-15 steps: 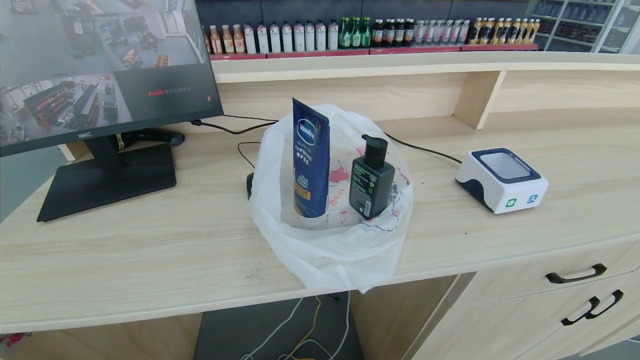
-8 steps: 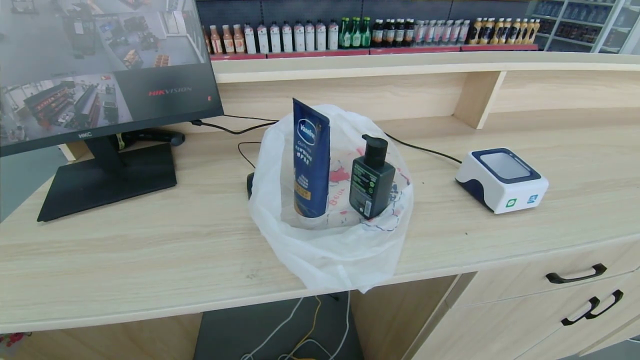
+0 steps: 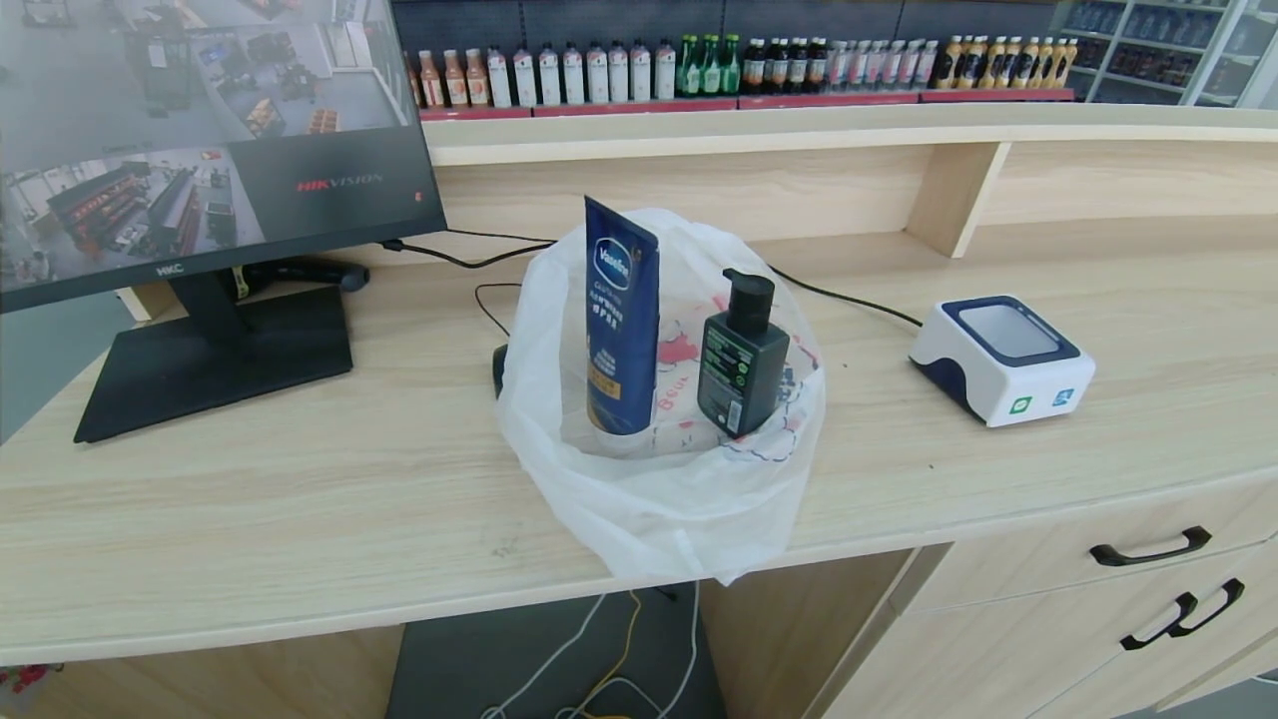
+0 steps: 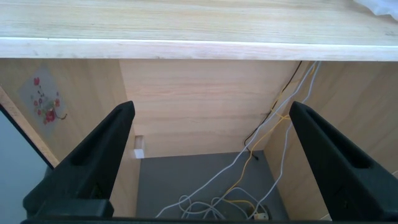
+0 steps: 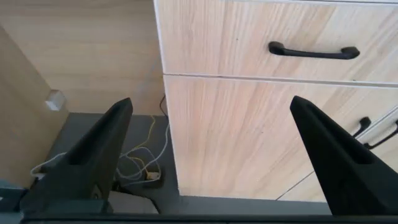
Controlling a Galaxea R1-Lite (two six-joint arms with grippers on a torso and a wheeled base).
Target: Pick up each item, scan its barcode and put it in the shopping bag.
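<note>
Shopping bag (image 3: 659,509), thin white plastic with red print, sits open at the front edge of the counter (image 3: 300,499), between monitor (image 3: 200,150) and white-and-blue scanner (image 3: 1001,358). In it, upright: blue tube (image 3: 620,320) with a white oval logo and, just beside it, dark pump bottle (image 3: 742,369) with a green-marked label. Left jaws wide apart, below the counter edge; right jaws wide apart, facing the drawers (image 5: 249,37).

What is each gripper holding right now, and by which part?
Nothing is held: the left gripper and the right gripper are both open and empty.
</note>
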